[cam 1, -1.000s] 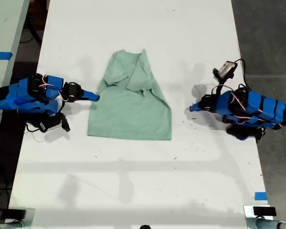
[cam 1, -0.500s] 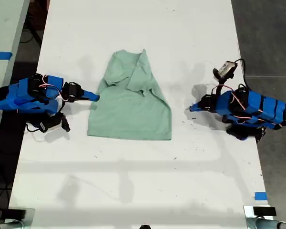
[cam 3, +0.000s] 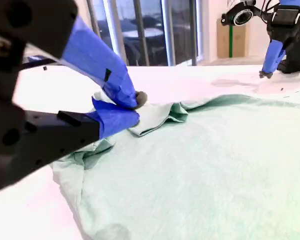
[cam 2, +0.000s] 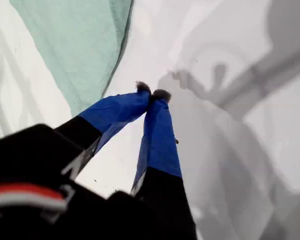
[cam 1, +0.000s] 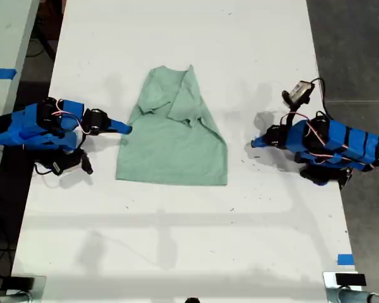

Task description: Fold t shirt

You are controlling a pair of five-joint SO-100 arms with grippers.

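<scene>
The pale mint-green t shirt (cam 1: 174, 142) lies flat on the white table (cam 1: 177, 252), its upper part folded in on itself. My second gripper (cam 1: 127, 129) is at the shirt's edge on the exterior view's left. Its jaws are together at a raised fold of the t shirt (cam 3: 215, 165), as my second gripper (cam 3: 136, 107) shows up close; whether cloth is pinched is unclear. My first gripper (cam 1: 255, 143) rests shut on bare table at the exterior view's right, a short way from the hem. Nothing sits between the tips of my first gripper (cam 2: 152, 93), and the t shirt (cam 2: 75, 50) lies beyond them.
A strip of blue tape (cam 1: 344, 259) marks the table's edge at the exterior view's lower right. A neighbouring table with blue tape (cam 1: 0, 73) stands at the exterior view's left. Dark floor (cam 1: 354, 50) borders the table on the exterior view's right.
</scene>
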